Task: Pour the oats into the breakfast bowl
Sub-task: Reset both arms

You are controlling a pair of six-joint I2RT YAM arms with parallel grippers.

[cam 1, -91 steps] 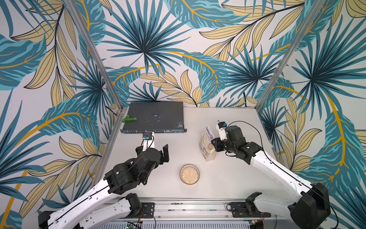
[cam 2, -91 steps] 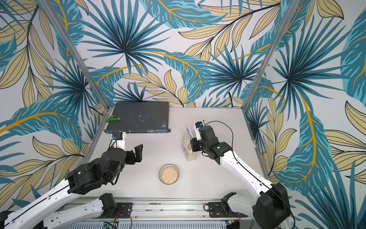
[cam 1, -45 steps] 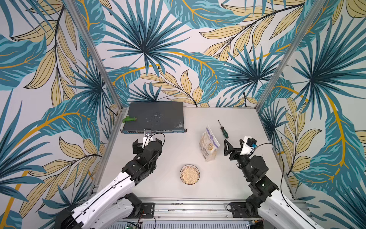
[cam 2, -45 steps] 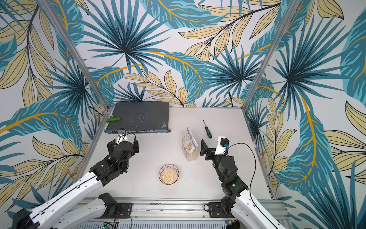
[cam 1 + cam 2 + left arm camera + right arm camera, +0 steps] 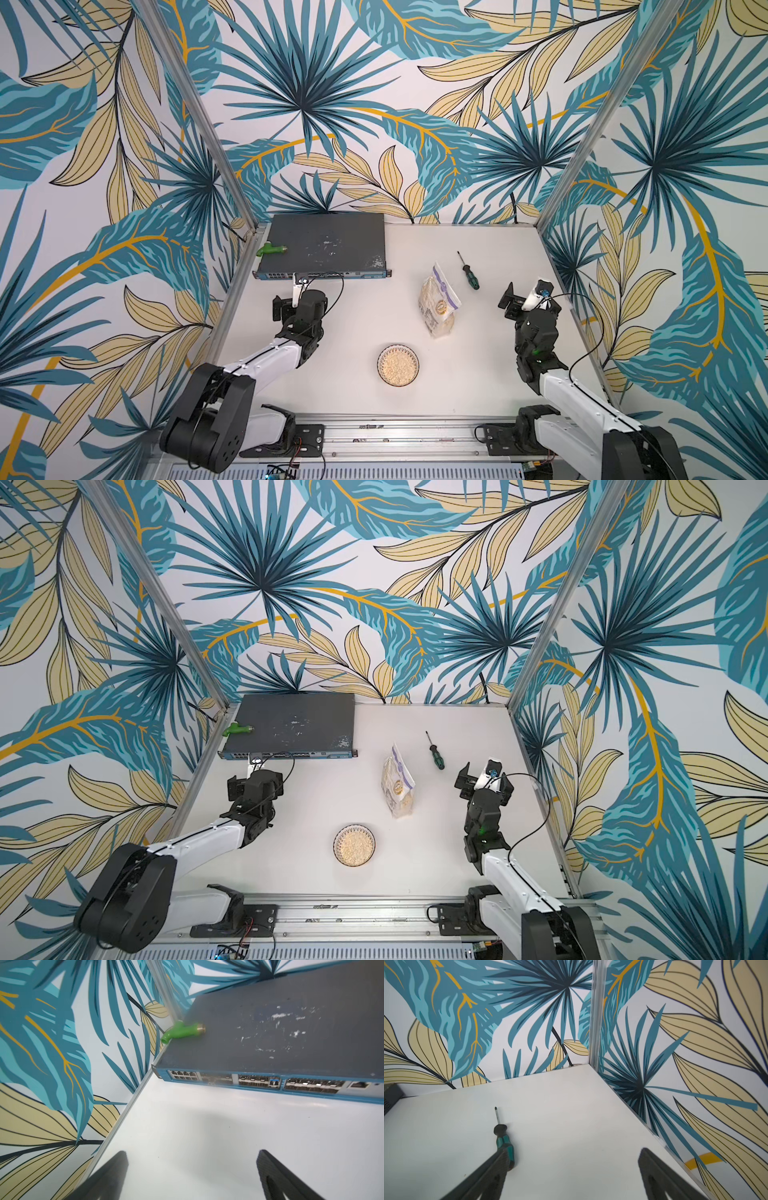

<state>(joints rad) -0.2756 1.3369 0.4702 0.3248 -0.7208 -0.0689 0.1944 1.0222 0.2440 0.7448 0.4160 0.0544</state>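
Both top views show the breakfast bowl [image 5: 378, 365] full of oats [image 5: 397, 367], the bag [image 5: 439, 301] upright nearby; our left gripper [image 5: 192, 1153] and right gripper [image 5: 572, 1151] gape empty, so we judge pouring finished, needing only parking

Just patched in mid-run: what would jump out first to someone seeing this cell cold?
The loud teal-and-gold leaf wallpaper on all three walls, then the breakfast bowl at the table's front centre, already full of pale flakes. Behind it, slightly right, the oats bag stands upright on its own, a green-handled screwdriver lying just beyond. A dark network switch fills the back left corner, a green fitting on top.
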